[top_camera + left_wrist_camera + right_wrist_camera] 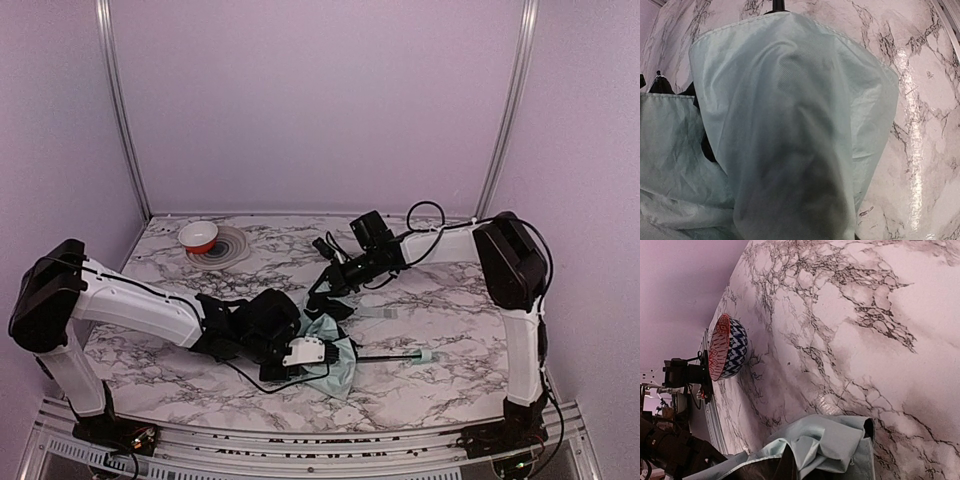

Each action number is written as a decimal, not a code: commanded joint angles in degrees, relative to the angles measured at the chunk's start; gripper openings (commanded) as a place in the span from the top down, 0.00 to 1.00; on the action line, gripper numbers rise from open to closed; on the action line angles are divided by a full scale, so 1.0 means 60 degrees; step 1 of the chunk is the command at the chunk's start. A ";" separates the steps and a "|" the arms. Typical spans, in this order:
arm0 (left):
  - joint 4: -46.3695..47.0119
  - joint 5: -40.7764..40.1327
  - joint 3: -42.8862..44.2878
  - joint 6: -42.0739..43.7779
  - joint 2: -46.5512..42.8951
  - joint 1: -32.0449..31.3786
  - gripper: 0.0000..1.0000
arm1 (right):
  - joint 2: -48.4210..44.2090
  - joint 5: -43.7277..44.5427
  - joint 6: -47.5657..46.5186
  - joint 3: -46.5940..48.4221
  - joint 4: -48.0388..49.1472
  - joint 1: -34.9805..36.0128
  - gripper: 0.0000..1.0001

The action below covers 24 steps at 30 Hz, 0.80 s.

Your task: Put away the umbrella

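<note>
left pincer (322, 352) under umbrella (338, 368) fabric, grip cannot tell | right pincer (317, 298) clenched by umbrella's far edge | marble tabletop (450, 300)

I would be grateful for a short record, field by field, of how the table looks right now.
table: marbled
umbrella: collapsed, lying front centre
handle: at the shaft's end, pointing right
bowl: far left, on a round grey plate
left gripper: on the umbrella fabric, jaws hidden by it
right gripper: shut, at the fabric's far edge; a grip on it cannot be told
</note>
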 commanded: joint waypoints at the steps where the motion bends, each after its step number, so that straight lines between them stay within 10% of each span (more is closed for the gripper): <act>1: -0.1983 0.2757 0.0023 -0.0229 0.0952 -0.0601 1.00 | -0.0139 0.1086 0.0073 -0.0255 0.2252 -0.0233 1.00; 5: -0.2689 0.2966 0.0548 -0.0294 0.1665 -0.0590 1.00 | -0.0148 0.0939 0.0005 -0.0726 0.2245 -0.0133 0.97; 10: -0.3847 0.3161 0.1259 -0.0501 0.2543 -0.0519 1.00 | -0.0704 0.1507 -0.0906 -0.0554 0.1001 -0.0450 0.61; 15: -0.3474 0.2366 0.1256 -0.1293 0.2388 -0.0245 1.00 | -0.1996 0.1919 -0.1601 -0.0871 0.0232 -0.1119 0.46; 24: -0.2100 0.0772 0.1191 -0.1666 0.0607 0.0601 1.00 | -0.4213 0.1281 -0.5046 -0.1823 -0.2728 -0.1101 0.41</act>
